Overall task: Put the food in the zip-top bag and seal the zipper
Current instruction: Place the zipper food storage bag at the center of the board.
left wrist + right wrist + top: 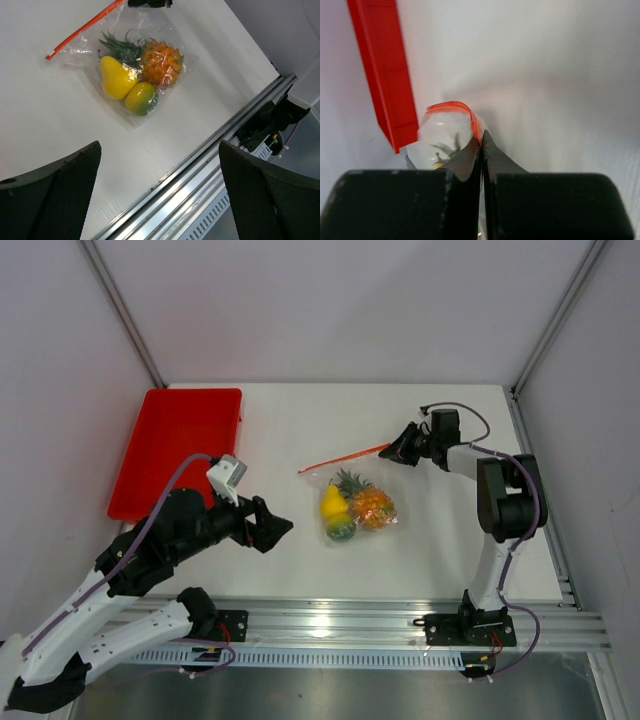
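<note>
The zip-top bag (322, 480) lies flat at the centre of the white surface (300, 420), with the pineapple (372, 505), the yellow fruit (333, 502) and the green fruit (341, 528) bunched together inside it. Its zipper (343, 459) slants up to the right, and my right jaws are pinched together on its right end. My left jaws stand spread at the bag's lower left, apart from it. A red tray (175, 450) sits upper left.

The top view looks down from above and behind the arm bases (215, 625) over the whole table (300, 420). The left wrist view faces the zip-top bag (125, 30) from near, obliquely. The right wrist view sits right against the zipper (452, 105), red tray (385, 75) beyond. All 3 share the bag
</note>
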Controlling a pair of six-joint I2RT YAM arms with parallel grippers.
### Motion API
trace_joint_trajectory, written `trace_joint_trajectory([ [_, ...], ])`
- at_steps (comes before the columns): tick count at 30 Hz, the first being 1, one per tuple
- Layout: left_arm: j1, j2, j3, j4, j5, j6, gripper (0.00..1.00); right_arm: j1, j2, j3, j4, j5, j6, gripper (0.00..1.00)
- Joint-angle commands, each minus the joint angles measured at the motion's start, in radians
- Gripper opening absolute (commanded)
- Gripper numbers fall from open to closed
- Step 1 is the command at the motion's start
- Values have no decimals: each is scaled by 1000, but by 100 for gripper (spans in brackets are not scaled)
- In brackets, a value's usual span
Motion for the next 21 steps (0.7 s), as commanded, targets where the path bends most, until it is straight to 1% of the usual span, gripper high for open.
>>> trace_joint_trajectory([
  [1, -5, -16, -32, 77, 79, 24, 99, 18, 72, 54, -29, 17, -44, 0],
  [4, -5, -22, -60, 89, 80, 22, 100, 32, 105, 77, -60, 51, -74, 0],
  [6, -5, -22, -69, 95, 79, 19, 99, 37, 99, 69, -71, 83, -90, 0],
  [7, -5, -22, -78, 109, 80, 19, 99, 38, 94, 66, -78, 99, -97, 2],
  [10, -5, -19, -98, 131, 88, 16, 100, 43, 82, 60, -95, 151, -120, 15],
  [11, -5, -15, -110, 143, 90, 14, 99, 44, 82, 60, -133, 162, -131, 24],
  [13, -5, -10, -117, 155, 105, 22, 100, 44, 76, 70, -152, 201, -142, 35],
  [14, -5, -4, -117, 160, 107, 31, 100, 44, 73, 81, -185, 218, -146, 47],
  [16, -4, 7, -100, 151, 71, 67, 99, 46, 60, 124, -222, 263, -171, 55],
  [17, -2, 15, -89, 140, 58, 80, 99, 46, 53, 142, -265, 278, -182, 68],
  [19, 13, 51, -52, 114, 29, 120, 100, 46, 21, 181, -314, 338, -220, 82],
  [20, 28, 65, -46, 109, 34, 128, 99, 46, 7, 213, -357, 353, -235, 94],
  [21, 77, 99, -26, 109, 51, 140, 100, 44, -9, 227, -376, 375, -248, 98],
])
